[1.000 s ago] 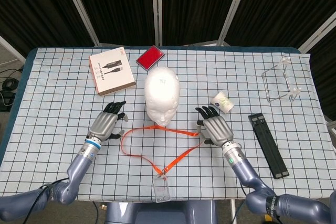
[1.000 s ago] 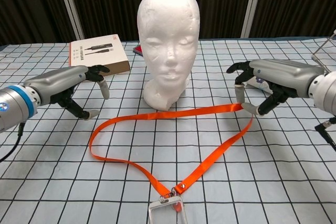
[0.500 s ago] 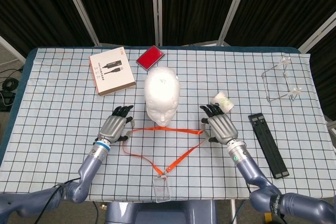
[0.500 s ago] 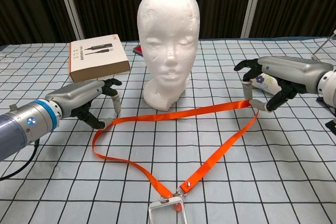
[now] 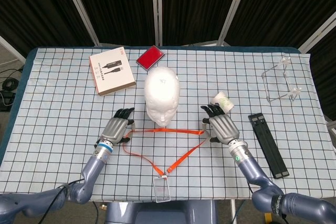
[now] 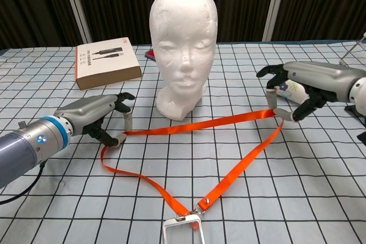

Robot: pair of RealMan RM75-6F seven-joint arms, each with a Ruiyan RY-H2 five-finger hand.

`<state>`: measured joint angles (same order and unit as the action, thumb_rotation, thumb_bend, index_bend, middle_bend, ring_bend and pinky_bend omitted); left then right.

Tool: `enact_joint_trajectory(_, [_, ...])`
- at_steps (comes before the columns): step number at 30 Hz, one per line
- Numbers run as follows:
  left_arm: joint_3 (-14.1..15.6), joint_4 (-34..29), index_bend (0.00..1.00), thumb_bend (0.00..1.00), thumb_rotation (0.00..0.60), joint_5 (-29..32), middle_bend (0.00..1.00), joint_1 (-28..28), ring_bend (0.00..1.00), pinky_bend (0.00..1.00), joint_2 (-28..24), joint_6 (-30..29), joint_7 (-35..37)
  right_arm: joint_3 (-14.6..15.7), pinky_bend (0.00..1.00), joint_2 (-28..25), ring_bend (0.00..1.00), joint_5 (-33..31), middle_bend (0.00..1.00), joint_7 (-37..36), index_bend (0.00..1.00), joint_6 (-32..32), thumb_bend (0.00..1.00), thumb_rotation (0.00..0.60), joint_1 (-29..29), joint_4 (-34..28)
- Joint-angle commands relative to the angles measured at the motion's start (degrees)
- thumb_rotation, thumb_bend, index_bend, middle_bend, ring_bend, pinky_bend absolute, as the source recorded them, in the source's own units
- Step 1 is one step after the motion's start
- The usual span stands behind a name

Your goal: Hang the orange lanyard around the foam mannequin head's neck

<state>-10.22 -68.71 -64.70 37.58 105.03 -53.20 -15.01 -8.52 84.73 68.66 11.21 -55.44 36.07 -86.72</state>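
The table (image 5: 52, 129), covered in a checked cloth, is carrying everything here. The foam head (image 6: 183, 44) is standing upright near the middle, facing the robot, and it looks light enough to tip or slide if the strap drags against it.

The orange lanyard (image 6: 200, 124) is lying in front of the head with its right corner held up off the cloth, spread into a wide triangle. Its top run is passing just in front of the base of the neck, and its two sides are meeting at a clip with a clear badge holder (image 5: 161, 188) near the table's front edge. The strap is thin, soft and floppy, so it will be sagging wherever it is not held; taking it at the two far corners is the sensible hold, since that keeps the loop wide enough to go over the crown.

The left hand (image 6: 106, 119) is pinching the left corner of the loop between thumb and finger. The right hand (image 6: 289, 92) is doing the same at the right corner, its other fingers spread above.

Behind the head, a cardboard box (image 5: 111, 71) and a red case (image 5: 149, 56) are sitting well apart from the work. A small white roll (image 5: 222, 101) is lying just beyond the right hand
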Motion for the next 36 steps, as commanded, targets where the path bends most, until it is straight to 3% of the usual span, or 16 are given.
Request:
enact_joint_trajectory(1, [0.1,0.2,0.55,0.51,0.600,-0.2,0.00,0.1,0.00,0.00,0.2,-0.1,0.1,0.0,0.00,0.0,0.00,0.0,0.08,-0.1,0.75,0.0,0.47,0.600,0.0,0.1])
enact_joint_trajectory(8, [0.2,0.5,0.63,0.52,0.600,0.0,0.00,0.2,0.00,0.00,0.7,-0.2,0.2,0.2,0.00,0.0,0.00,0.4,0.08,-0.5,0.75,-0.1,0.47,0.600,-0.1,0.2])
enact_joint_trajectory(16, [1.2,-2.3,0.64,0.52,0.600,-3.3,0.00,-0.9,0.00,0.00,-1.3,-3.0,1.7,0.8,0.00,-1.2,0.00,2.8,0.08,-1.4,0.75,-1.5,0.47,0.600,-0.6,-1.0])
enact_joint_trajectory(26, [5.8,-6.3,0.68,0.52,0.600,-18.0,0.00,-4.9,0.00,0.00,-7.9,-14.4,13.8,3.9,0.00,-4.0,0.00,15.8,0.10,-5.4,0.76,-8.2,0.47,0.600,-2.0,0.1])
enact_joint_trajectory(32, [6.0,-8.7,0.68,0.52,0.600,-23.2,0.00,-6.8,0.00,0.00,-11.2,-21.7,17.7,5.6,0.00,-5.7,0.00,24.6,0.12,-10.0,0.76,-12.4,0.47,0.600,-1.5,3.3])
enact_joint_trajectory(36, [5.2,-11.3,0.69,0.52,0.600,-24.6,0.00,-7.3,0.00,0.00,-13.4,-24.4,17.8,5.6,0.00,-6.8,0.00,27.2,0.13,-11.3,0.77,-14.4,0.47,0.600,-1.3,3.0])
